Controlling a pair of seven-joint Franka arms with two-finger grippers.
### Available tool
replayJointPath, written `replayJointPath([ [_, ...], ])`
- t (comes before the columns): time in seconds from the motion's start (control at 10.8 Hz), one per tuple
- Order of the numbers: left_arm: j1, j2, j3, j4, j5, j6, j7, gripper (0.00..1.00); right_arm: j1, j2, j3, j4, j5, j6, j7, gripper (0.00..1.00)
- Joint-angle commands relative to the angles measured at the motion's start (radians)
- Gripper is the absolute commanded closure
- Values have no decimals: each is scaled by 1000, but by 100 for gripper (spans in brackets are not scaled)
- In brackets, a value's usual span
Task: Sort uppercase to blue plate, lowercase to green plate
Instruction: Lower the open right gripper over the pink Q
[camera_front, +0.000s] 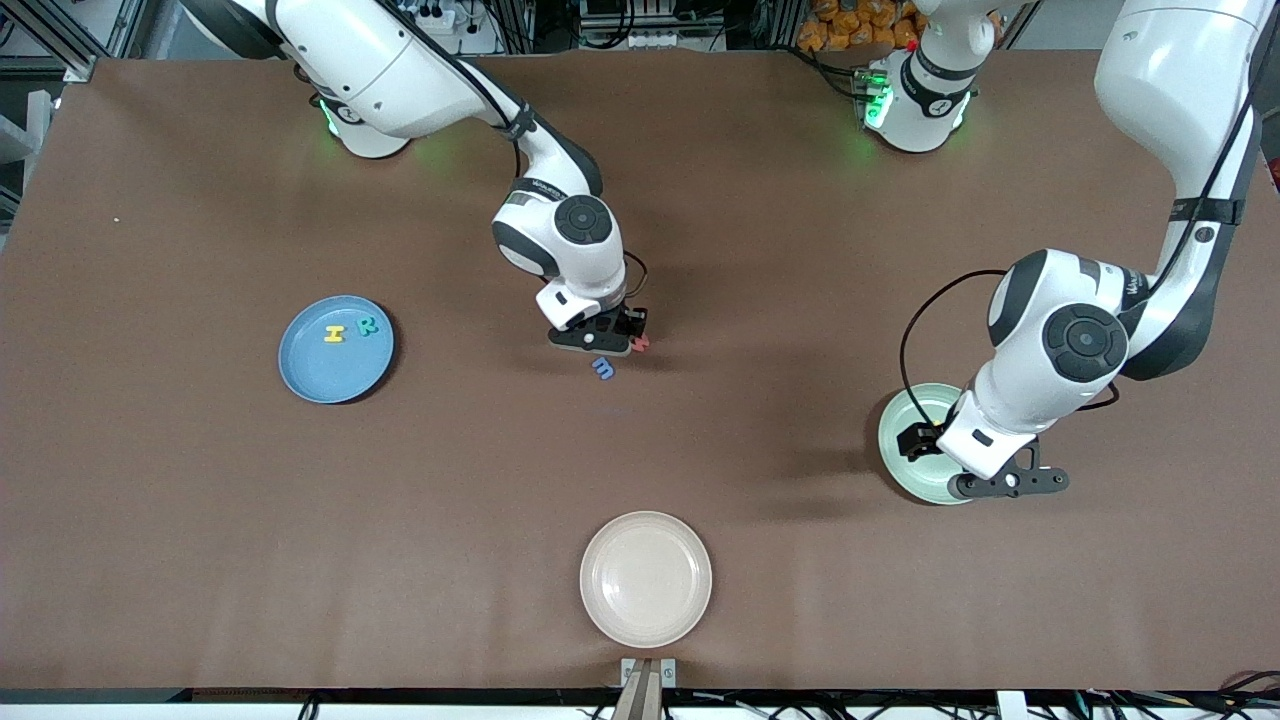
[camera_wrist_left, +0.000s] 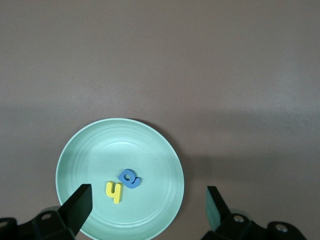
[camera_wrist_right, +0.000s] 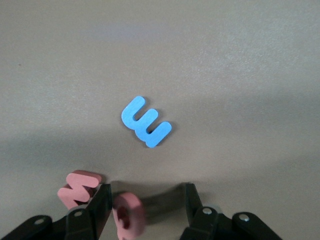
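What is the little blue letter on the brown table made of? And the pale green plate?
The little blue letter looks like soft foam: thick, matte, with rounded cut edges. The pale green plate looks like smooth plastic or glazed ceramic, with faint rings and a soft sheen; I cannot tell which.

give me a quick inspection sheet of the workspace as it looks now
surface: brown table, bare mat
job's things: blue plate holds yellow H and green R; green plate holds yellow h and blue a; blue m, red w and red Q lie mid-table
clutter: cream plate
grippers: right gripper low around red Q; left gripper open over green plate
cables: black loop on each wrist
surroundings: equipment at table's edge
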Motion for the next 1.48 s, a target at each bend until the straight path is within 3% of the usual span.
replayJointPath([
  [0.0, -4, 8, 2, 22, -10, -19, -6, 0, -7, 11, 7, 8, -17, 8, 24, 33],
  [0.09, -4, 8, 2, 22, -8, -19, -6, 0, -5, 12, 7, 8, -18, 8, 24, 43],
  [0.28, -4, 8, 2, 20, -8, -19, -6, 0, -5, 12, 7, 8, -18, 8, 24, 43],
  [0.46, -4, 8, 2, 20, -8, -19, -6, 0, -5, 12, 7, 6, -17, 8, 24, 51],
  [1.39, -4, 11, 2, 22, -7, -19, -6, 0, 5, 20, 12, 2, -14, 3, 42, 54],
])
